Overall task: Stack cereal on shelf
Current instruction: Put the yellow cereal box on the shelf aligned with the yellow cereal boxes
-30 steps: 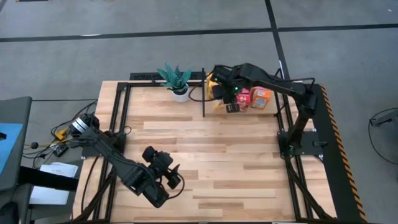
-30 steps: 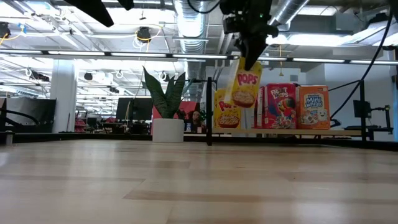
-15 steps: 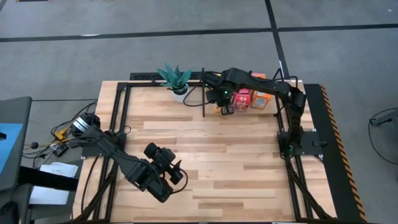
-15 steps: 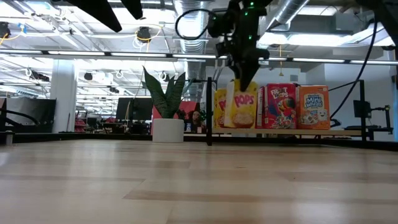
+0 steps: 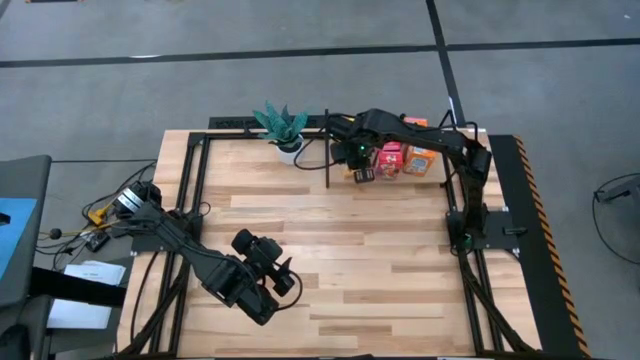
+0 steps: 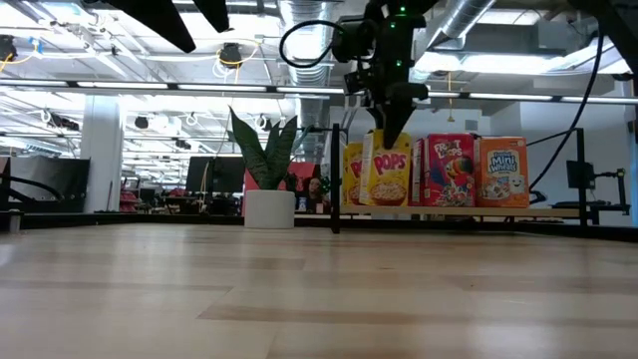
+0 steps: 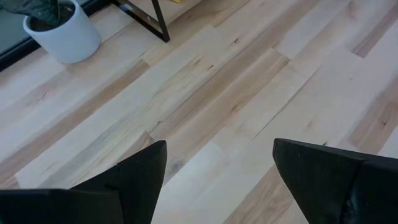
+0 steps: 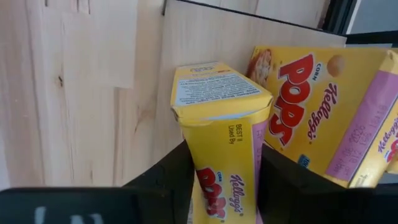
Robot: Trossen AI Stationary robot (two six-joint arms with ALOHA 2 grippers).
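Observation:
My right gripper point(image 6: 387, 128) is at the far side of the table, over the shelf point(image 6: 518, 211), shut on a yellow Corn Pops cereal box point(image 6: 389, 176). A second yellow Pops box point(image 6: 352, 178) stands just behind it and also shows in the right wrist view point(image 8: 317, 112). A red cereal box point(image 6: 451, 172) and an orange one point(image 6: 503, 172) stand upright on their bottoms to its right. My left gripper point(image 5: 278, 288) is open and empty over the table's near left part. My right gripper pinches the yellow box near its top end point(image 8: 202, 168) between its two fingers, one finger point(image 8: 168, 177) on each of two opposite faces. The fingers come from above, pointing down. The box hangs nearly upright, its bottom point(image 6: 389, 202) level with the other boxes' bottoms.
A potted green plant point(image 6: 264, 170) in a white pot stands left of the shelf's black post point(image 6: 336, 179). Black rails point(image 5: 195, 190) run along the table's left and right sides. The wide wooden middle of the table point(image 5: 340, 240) is bare.
My right gripper has carried the yellow box down and toward the table's left. The box was tilted and above the row of boxes; it now stands nearly upright at their level, in front of the other yellow box.

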